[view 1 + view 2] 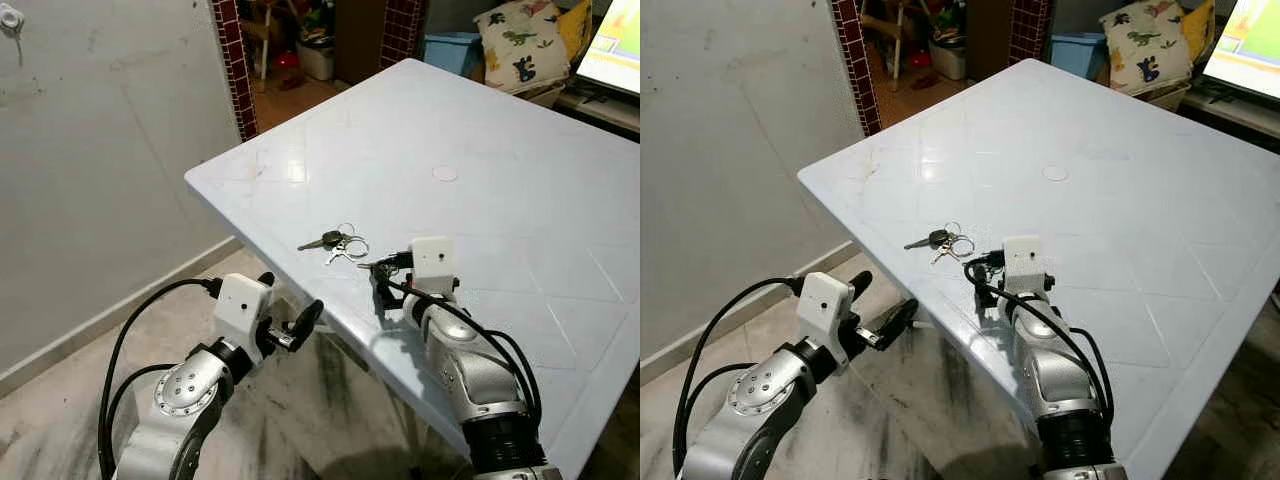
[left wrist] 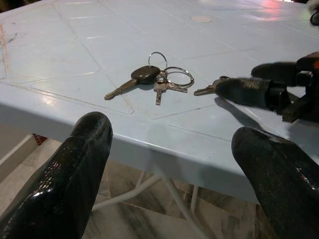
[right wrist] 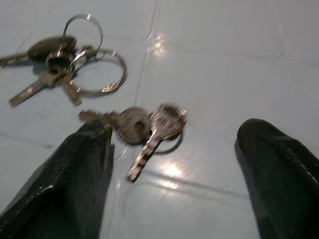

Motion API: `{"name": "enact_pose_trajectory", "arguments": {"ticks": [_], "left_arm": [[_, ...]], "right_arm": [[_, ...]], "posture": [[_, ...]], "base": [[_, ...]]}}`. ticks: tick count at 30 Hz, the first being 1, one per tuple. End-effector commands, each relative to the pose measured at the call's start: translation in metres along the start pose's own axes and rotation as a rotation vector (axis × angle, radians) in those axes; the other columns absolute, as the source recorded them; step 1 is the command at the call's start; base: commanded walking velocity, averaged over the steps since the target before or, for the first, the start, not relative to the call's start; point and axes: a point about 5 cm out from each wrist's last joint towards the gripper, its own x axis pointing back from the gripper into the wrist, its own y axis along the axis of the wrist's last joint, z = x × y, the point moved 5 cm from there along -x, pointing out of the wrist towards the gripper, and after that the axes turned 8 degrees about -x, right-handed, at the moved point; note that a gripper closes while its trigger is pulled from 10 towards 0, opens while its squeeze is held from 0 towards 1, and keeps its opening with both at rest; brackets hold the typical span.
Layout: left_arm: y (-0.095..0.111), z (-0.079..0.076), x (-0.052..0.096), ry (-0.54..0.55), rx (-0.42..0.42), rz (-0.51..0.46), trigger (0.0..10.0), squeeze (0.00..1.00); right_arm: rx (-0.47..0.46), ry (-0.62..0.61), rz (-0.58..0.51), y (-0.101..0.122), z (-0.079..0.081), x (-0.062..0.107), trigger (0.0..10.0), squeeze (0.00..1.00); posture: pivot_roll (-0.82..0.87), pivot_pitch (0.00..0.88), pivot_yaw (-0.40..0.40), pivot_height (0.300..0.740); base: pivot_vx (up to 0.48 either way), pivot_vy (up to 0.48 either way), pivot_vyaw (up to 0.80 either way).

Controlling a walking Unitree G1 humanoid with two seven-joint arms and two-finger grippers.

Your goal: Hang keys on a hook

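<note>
A bunch of keys with a black-headed key and steel rings lies on the pale blue table, near its front edge. A second, smaller set of silver keys lies just beside it. My right gripper rests low over the table, open, with the small set between its fingers and not gripped. My left gripper hangs open in front of the table's edge, facing both bunches. A small white fixture sits high on the grey wall to the left.
The grey wall stands to the left. A brick pillar and cluttered shelves stand behind. Cushions and a screen are at the far right. A round white cap marks the table's middle. Bare floor lies below the table's corner.
</note>
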Motion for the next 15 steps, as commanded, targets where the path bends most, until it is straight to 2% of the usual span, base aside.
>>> {"name": "enact_pose_trajectory", "arguments": {"ticks": [1, 5, 8, 15], "left_arm": [[-0.004, 0.000, 0.001, 0.002, -0.009, 0.019, 10.0, 0.00], [-0.005, 0.000, 0.002, 0.006, -0.008, 0.022, 10.0, 0.00], [-0.005, -0.001, 0.002, 0.005, -0.006, 0.023, 10.0, 0.00], [-0.005, -0.002, 0.002, 0.003, -0.005, 0.022, 10.0, 0.00]], "right_arm": [[0.008, -0.010, 0.054, -0.013, 0.001, 0.001, 10.0, 0.00], [-0.007, -0.021, 0.085, -0.022, 0.002, 0.002, 10.0, 0.00], [-0.066, -0.029, 0.094, -0.025, 0.003, 0.001, 10.0, 0.00], [-0.159, -0.022, 0.084, -0.019, 0.009, -0.008, 10.0, 0.00]], "posture": [[0.05, 0.081, 0.031, 0.740], [0.06, 0.081, 0.028, 0.740], [0.06, 0.082, 0.028, 0.740], [0.06, 0.084, 0.031, 0.740]], "base": [[0.000, 0.000, 0.00], [0.000, 0.000, 0.00], [0.000, 0.000, 0.00], [0.000, 0.000, 0.00]]}}
